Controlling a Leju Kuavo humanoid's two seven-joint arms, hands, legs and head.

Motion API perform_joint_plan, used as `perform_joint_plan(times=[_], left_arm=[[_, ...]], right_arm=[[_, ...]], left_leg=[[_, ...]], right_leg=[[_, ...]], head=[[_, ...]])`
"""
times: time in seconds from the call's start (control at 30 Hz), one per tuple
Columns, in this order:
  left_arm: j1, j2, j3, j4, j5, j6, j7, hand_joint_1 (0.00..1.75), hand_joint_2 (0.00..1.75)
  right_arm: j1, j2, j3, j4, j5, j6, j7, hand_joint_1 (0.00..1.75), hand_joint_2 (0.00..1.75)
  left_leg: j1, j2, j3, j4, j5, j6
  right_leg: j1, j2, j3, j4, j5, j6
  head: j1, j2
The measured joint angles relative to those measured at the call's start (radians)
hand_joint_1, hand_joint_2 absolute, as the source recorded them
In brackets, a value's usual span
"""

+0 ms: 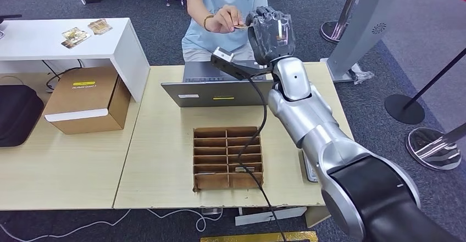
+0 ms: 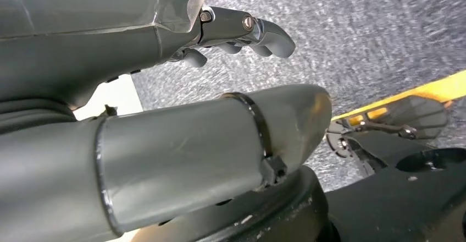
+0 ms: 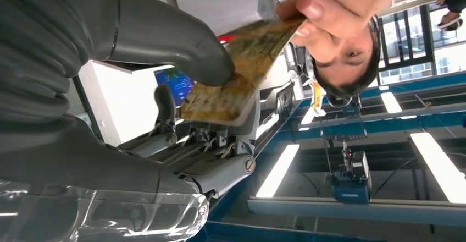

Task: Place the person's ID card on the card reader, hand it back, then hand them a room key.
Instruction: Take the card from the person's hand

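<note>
My right hand (image 1: pixel 272 33) is raised over the far edge of the table toward a seated person. A yellowish patterned card (image 1: pixel 240 26) sits between us. In the right wrist view my thumb (image 3: pixel 181 49) presses on top of the card (image 3: pixel 242 82), with my fingers beneath it. The person's hand (image 3: pixel 335 11) pinches the card's other end, so both of us hold it. I cannot tell whether it is the ID card or a room key. My left hand (image 2: pixel 165 143) hangs over the carpet, holding nothing, its fingers apart.
A grey laptop (image 1: pixel 217 91) stands at the table's far side, below my raised arm. A slotted cardboard organiser (image 1: pixel 227 157) lies mid-table. A white device (image 1: pixel 309 170) peeks out beside my forearm. A cardboard box (image 1: pixel 85 99) and a white desk (image 1: pixel 33 38) are at the left.
</note>
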Motion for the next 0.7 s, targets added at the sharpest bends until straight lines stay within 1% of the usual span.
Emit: perform_joint_plan(times=[0.23,0.37,0.6,0.7], left_arm=[[0.001,0.000,0.000,0.000,-0.005,-0.001,0.004,0.00,0.00],[0.003,0.000,0.000,0.000,-0.004,0.003,-0.008,0.00,0.00],[0.009,0.001,0.001,0.000,0.012,0.009,-0.016,0.00,0.00],[0.015,0.002,0.004,0.000,0.022,0.010,-0.017,0.00,0.00]], right_arm=[[-0.001,0.000,-0.009,-0.008,-0.032,-0.008,-0.040,1.75,1.75],[0.000,0.000,-0.023,-0.022,-0.090,-0.026,-0.097,1.75,1.75],[0.024,-0.005,-0.071,-0.097,-0.281,-0.058,-0.227,1.75,1.75],[0.064,-0.018,-0.089,-0.176,-0.426,-0.025,-0.281,1.75,1.75]], left_leg=[[0.000,0.000,0.000,0.000,0.000,0.000],[0.000,0.000,0.000,0.000,0.000,0.000],[0.000,0.000,0.000,0.000,0.000,0.000],[0.000,0.000,0.000,0.000,0.000,0.000]], right_leg=[[0.000,0.000,0.000,0.000,0.000,0.000],[0.000,0.000,0.000,0.000,0.000,0.000],[0.000,0.000,0.000,0.000,0.000,0.000],[0.000,0.000,0.000,0.000,0.000,0.000]], head=[[0.000,0.000],[0.000,0.000],[0.000,0.000],[0.000,0.000]])
